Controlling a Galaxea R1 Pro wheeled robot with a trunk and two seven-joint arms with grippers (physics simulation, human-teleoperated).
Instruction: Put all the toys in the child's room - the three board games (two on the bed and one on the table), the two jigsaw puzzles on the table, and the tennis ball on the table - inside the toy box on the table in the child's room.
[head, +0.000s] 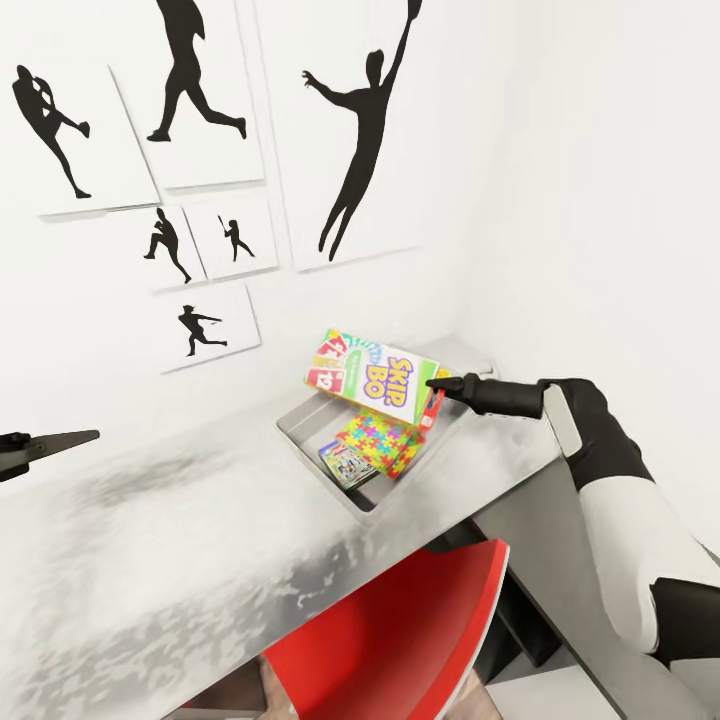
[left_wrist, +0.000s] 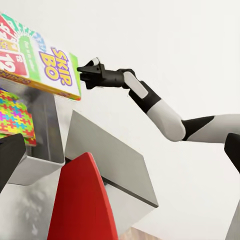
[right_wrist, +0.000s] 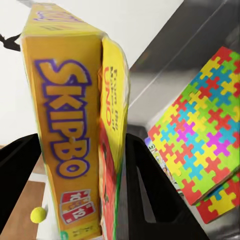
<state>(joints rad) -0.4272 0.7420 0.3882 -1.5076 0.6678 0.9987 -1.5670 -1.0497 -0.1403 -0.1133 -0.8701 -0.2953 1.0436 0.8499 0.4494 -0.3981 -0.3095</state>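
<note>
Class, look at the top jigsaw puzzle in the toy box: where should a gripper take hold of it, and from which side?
Grip the jigsaw puzzle by its raised edge, coming from above. It lies tilted on the items beneath, so that edge stands off the toy box floor, leaving room for a finger under it.

The toy box sits on the desk, against the wall at the desk's far right end. Inside it, a jigsaw puzzle lies tilted over a board game, which rests nearer the box's front. The SKIP BO box hangs above the toy box's back part, slanted, with the right gripper at its right edge, jaws closed on it. The swivel chair stands in front of the desk, below the toy box. The left gripper hovers over the desk's left part, well apart from the toy box. Silhouette pictures hang on the wall behind the desk.
</note>
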